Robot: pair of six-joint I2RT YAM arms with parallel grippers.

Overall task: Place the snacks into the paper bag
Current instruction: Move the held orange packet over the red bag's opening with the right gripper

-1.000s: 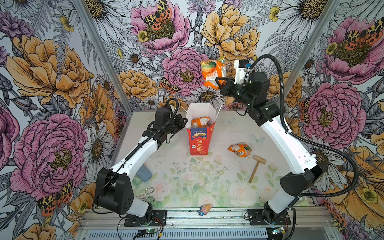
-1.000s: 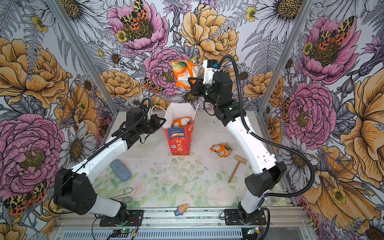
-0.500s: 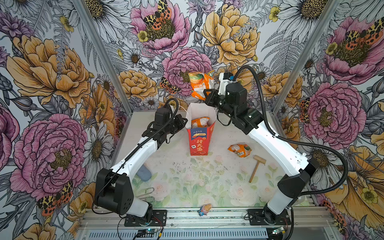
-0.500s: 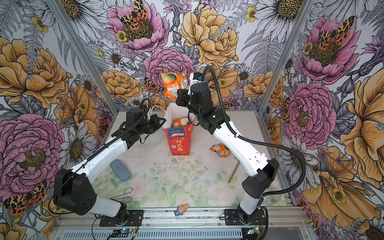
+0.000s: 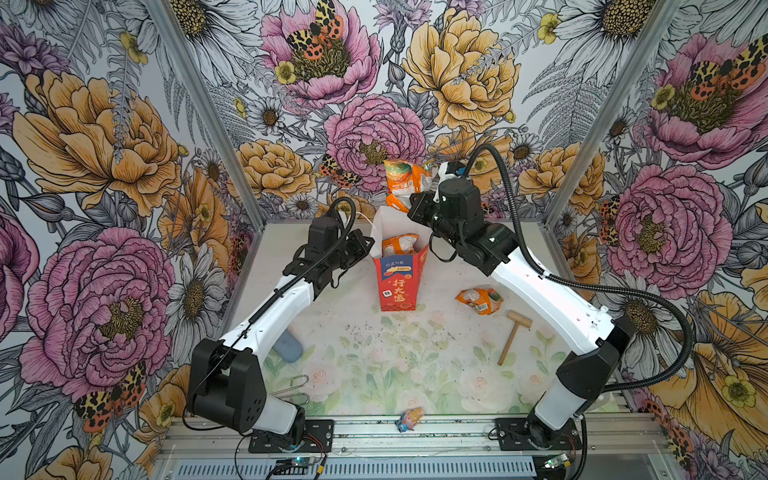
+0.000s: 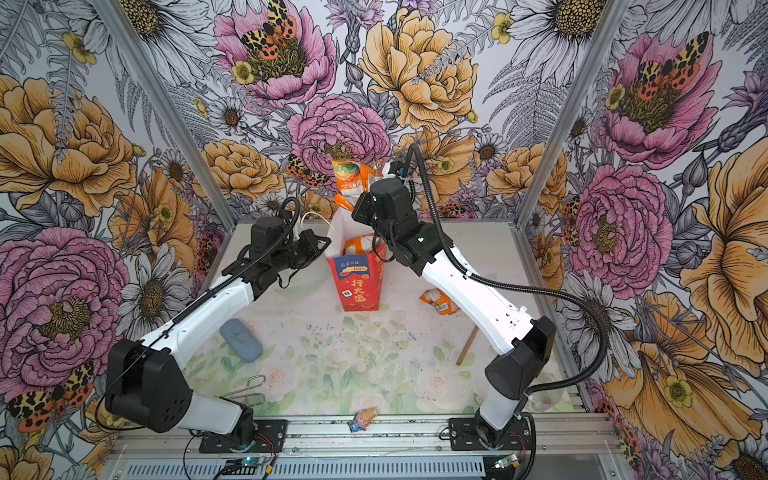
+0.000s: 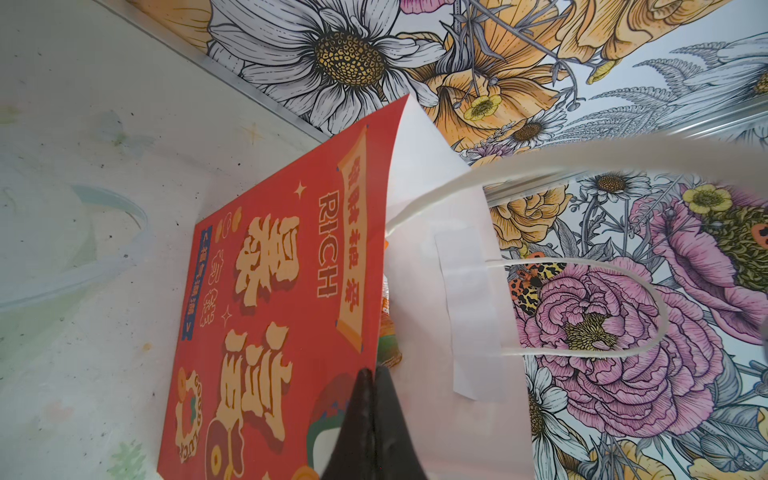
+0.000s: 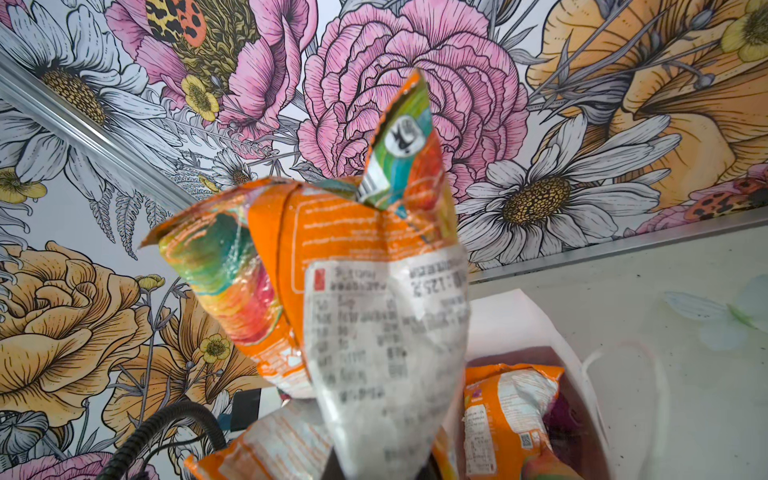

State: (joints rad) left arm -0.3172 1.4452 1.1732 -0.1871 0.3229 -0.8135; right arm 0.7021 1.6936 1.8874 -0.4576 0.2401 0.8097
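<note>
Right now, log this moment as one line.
left jaws: shut on paper bag wall | right jaws: shut on orange packet, raised near bag mouth | in bag: second orange packet | on table: third orange packet

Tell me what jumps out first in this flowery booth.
The right gripper holds a crinkly orange snack packet above the open mouth of a tall red paper bag standing in the middle. The left gripper pinches the bag's rim; a second orange packet sits inside, and a third packet lies on the table right of the bag.
</note>
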